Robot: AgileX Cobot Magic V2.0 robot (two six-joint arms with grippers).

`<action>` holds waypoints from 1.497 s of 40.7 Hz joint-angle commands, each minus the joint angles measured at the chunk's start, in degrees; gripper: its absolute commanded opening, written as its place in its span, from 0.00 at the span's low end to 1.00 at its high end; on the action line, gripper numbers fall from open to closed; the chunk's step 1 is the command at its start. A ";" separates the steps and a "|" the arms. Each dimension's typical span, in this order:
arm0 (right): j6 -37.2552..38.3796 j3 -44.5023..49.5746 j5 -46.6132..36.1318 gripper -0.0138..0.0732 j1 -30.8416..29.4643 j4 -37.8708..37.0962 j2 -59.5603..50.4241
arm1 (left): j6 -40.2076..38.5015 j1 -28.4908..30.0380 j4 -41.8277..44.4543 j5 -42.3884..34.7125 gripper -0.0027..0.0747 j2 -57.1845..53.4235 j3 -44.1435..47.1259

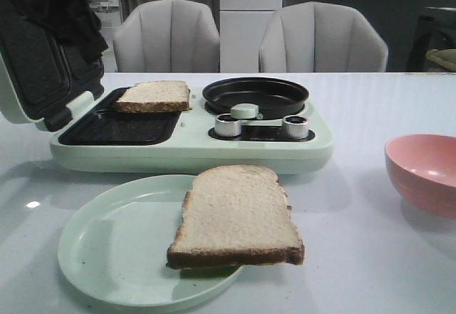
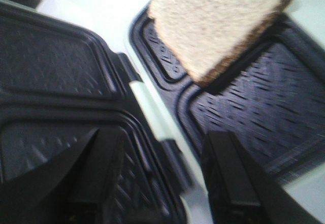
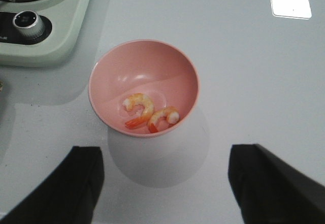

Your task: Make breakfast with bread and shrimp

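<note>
White tabletop: one bread slice lies on the sandwich maker's grill plate, another on the green plate; two shrimp wait in the pink bowl near the right edge. Both arms' jaws hang wide, empty. Next, probably pick shrimp.

The left gripper hangs with its two dark fingers spread apart, holding nothing. The right gripper likewise has its fingers wide and empty.
</note>
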 commanded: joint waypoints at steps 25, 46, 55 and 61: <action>-0.50 -2.15 -3.78 0.86 -0.12 0.07 0.16 | 0.44 -8.41 -30.71 4.90 0.56 -42.50 24.65; -0.50 -2.59 -3.49 0.86 -0.12 4.25 0.33 | 0.47 -8.41 -31.49 6.90 0.56 -58.81 30.06; -11.58 -8.52 5.26 0.86 2.52 21.91 9.75 | 0.47 -8.41 -31.49 6.78 0.56 -58.81 30.06; -14.96 -10.44 6.36 0.86 8.51 29.82 19.34 | 0.47 -8.41 -31.49 6.78 0.56 -58.81 30.06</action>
